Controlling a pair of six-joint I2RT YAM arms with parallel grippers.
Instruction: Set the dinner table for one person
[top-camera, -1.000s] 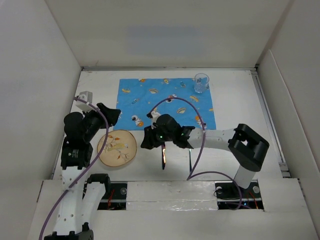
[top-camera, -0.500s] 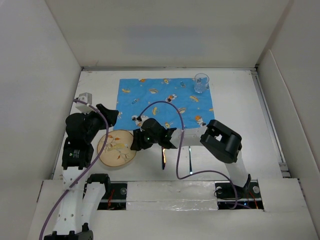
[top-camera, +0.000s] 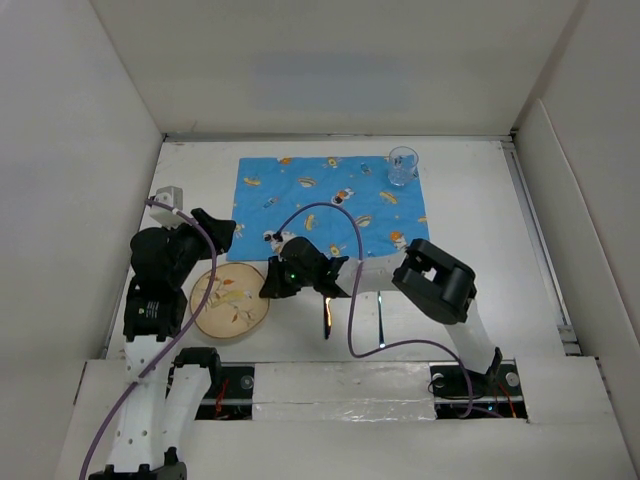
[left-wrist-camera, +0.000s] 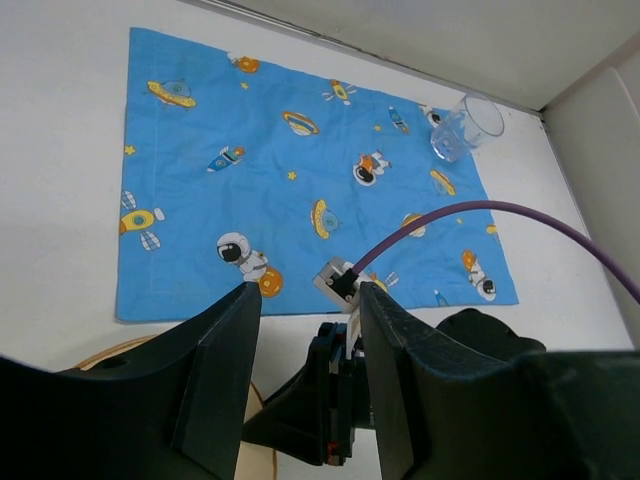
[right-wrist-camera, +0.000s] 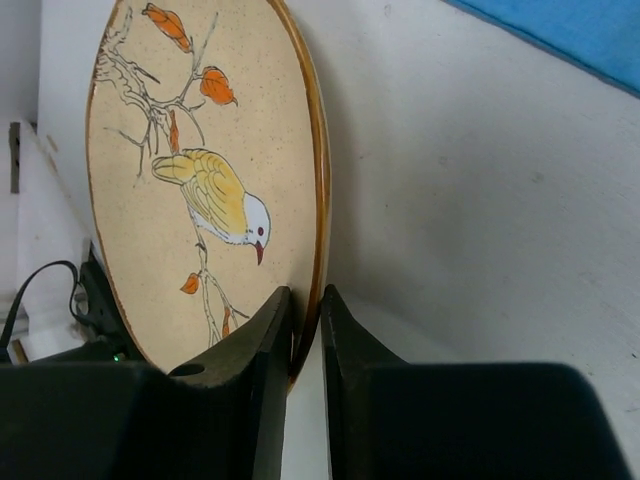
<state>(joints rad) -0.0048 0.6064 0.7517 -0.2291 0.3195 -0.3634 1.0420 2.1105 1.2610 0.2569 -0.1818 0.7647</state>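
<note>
Top external view, and the large matte white surface (top-camera: 470, 200) spans the whole scene, walled by upright white panels and carrying everything here. The right gripper (top-camera: 272, 285) reaches across to the left, down at the right edge of the round beige plate with a painted yellow bird (top-camera: 228, 302). From the right wrist it's plain: jaws narrowed to a sliver, the plate's brown rim pinched between them. The left gripper (top-camera: 215, 232) hovers just beyond the plate, jaws partly open, nothing in them. Farther back lies the blue cartoon-printed cloth placemat (top-camera: 330, 195), flat, with a clear glass tumbler (top-camera: 403, 165) upright at its far right corner. A dark slender utensil (top-camera: 327, 318) lies on the surface just this side of the right arm; which kind, I cannot tell.
</note>
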